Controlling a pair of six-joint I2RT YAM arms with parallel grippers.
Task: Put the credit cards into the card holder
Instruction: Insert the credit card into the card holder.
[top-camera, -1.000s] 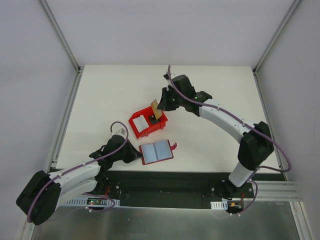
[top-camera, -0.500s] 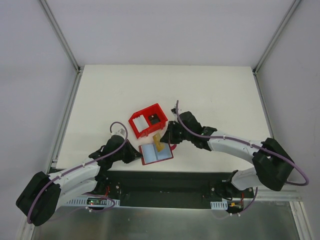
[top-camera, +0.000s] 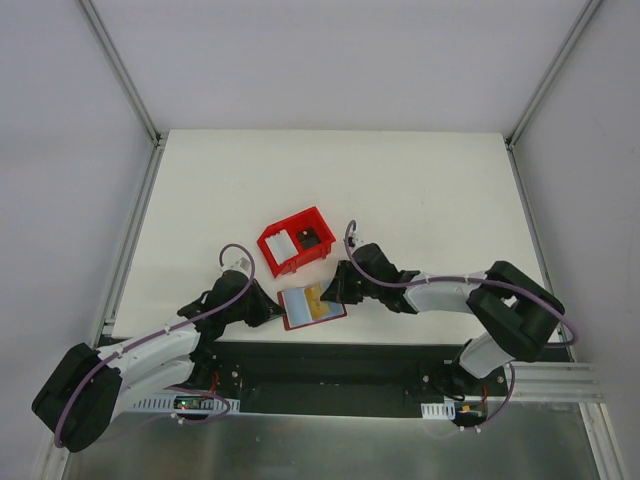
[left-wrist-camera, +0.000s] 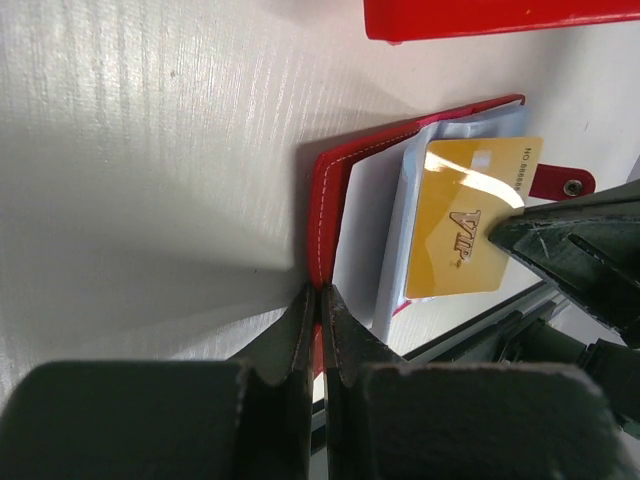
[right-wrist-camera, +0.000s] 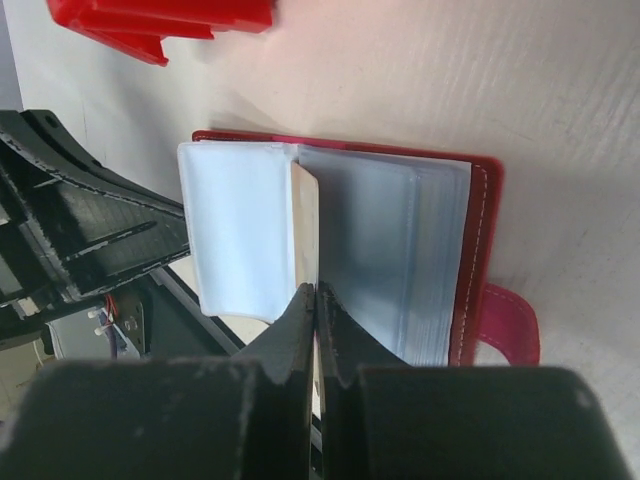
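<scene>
The dark-red card holder (top-camera: 312, 306) lies open near the table's front edge, pale slots up. My left gripper (top-camera: 272, 312) is shut on its left cover edge (left-wrist-camera: 322, 215), pinching it (left-wrist-camera: 320, 296). My right gripper (top-camera: 335, 291) is shut on a yellowish credit card (top-camera: 316, 298) marked VIP (left-wrist-camera: 468, 228), held over the open slots. In the right wrist view the card (right-wrist-camera: 306, 225) shows edge-on between the two pale pages of the card holder (right-wrist-camera: 385, 240), with my right gripper (right-wrist-camera: 316, 292) at its near end. I cannot tell whether it sits inside a slot.
A bright red open-fronted bin (top-camera: 294, 240) stands just behind the holder, with a white card (top-camera: 281, 246) and a small black block (top-camera: 311, 239) inside. The holder's snap tab (right-wrist-camera: 506, 326) sticks out on the right. The table's front edge and black base rail (top-camera: 330, 362) lie close below.
My right gripper has carried the yellowish card from above the red bin down and forward to the open card holder. The left gripper has stayed on the holder's edge.
</scene>
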